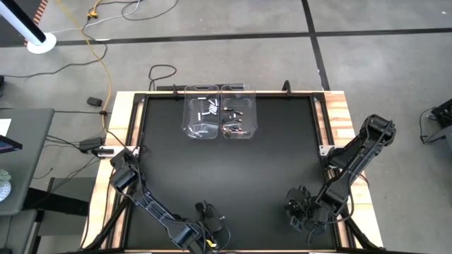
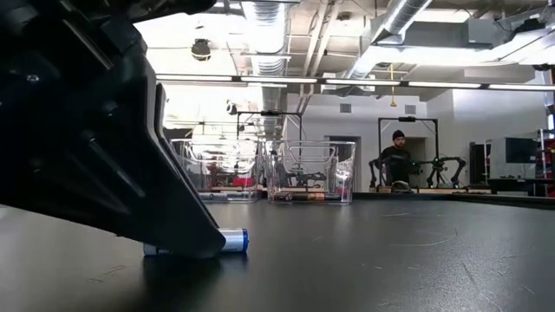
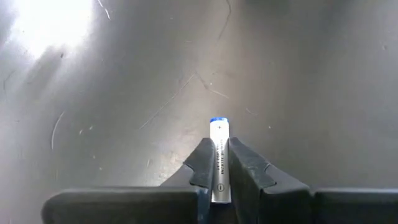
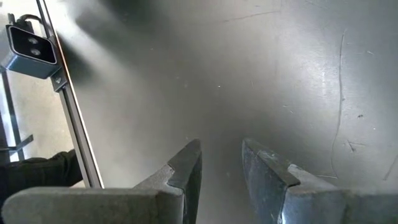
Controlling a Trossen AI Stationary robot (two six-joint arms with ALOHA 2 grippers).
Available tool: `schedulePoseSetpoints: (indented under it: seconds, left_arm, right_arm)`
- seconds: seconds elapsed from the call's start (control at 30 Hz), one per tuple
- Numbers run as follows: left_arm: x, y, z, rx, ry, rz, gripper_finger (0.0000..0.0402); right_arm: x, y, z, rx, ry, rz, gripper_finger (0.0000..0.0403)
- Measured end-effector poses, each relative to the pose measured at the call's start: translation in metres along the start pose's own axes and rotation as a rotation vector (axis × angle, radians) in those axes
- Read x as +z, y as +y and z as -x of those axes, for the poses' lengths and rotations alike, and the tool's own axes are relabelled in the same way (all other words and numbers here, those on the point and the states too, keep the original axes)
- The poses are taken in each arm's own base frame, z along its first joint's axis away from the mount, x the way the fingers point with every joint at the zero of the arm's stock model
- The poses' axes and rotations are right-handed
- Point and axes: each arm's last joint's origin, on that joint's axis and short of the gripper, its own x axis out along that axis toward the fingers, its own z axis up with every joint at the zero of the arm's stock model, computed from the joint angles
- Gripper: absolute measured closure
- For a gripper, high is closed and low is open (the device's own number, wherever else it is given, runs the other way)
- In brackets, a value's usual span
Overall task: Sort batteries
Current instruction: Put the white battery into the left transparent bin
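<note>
Your left gripper point(image 3: 219, 171) is down at the near edge of the black table point(image 1: 282, 155), left of centre, and its two dark fingers point(image 3: 200, 163) are pinching a white battery with a blue end point(image 3: 218, 155). In the left wrist view the battery lies lengthwise between the fingers, its blue tip poking out past them. In the low view you see the same battery point(image 2: 232, 240) lying flat on the table surface, with the left gripper's dark body point(image 2: 95, 147) pressed over most of it and only its two ends showing.

Your right gripper point(image 4: 221, 165) waits near the front of the table on the right side, with its fingers point(image 4: 186, 168) spread apart and only bare tabletop between them. It holds nothing.

Farther back, against the far edge of the table, stand two clear plastic bins side by side and touching. The left bin point(image 1: 200, 113) holds several white batteries point(image 1: 209, 109); the right bin point(image 1: 238, 113) holds dark batteries point(image 1: 234, 125), some with reddish ends. In the low view both bins point(image 2: 260, 172) show upright beyond the gripper.

Beyond the table, a person in dark clothing point(image 2: 397, 160) stands in the room behind.
</note>
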Motion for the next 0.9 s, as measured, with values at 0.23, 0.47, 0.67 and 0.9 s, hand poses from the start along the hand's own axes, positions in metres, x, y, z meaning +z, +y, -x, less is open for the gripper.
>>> schedulePoseSetpoints:
  seconds: [0.23,0.47,0.67,0.9]
  left_arm:
    - [0.003,0.002,-0.003,0.003,0.005,0.014,0.0373]
    - [0.013,0.005,0.000,0.004,-0.004,0.003,0.0367]
    - [0.040,0.029,0.004,0.021,0.021,0.016,0.0369]
    - [0.090,0.085,0.003,0.104,0.058,0.061,0.0370]
  right_arm:
    - [0.000,0.001,0.000,0.011,-0.002,-0.004,0.0270]
    - [0.001,0.001,0.000,0.012,-0.003,0.012,0.0270]
    - [0.004,0.001,-0.002,0.004,-0.011,0.028,0.0270]
    - [0.014,-0.001,-0.006,-0.016,-0.030,0.004,0.0270]
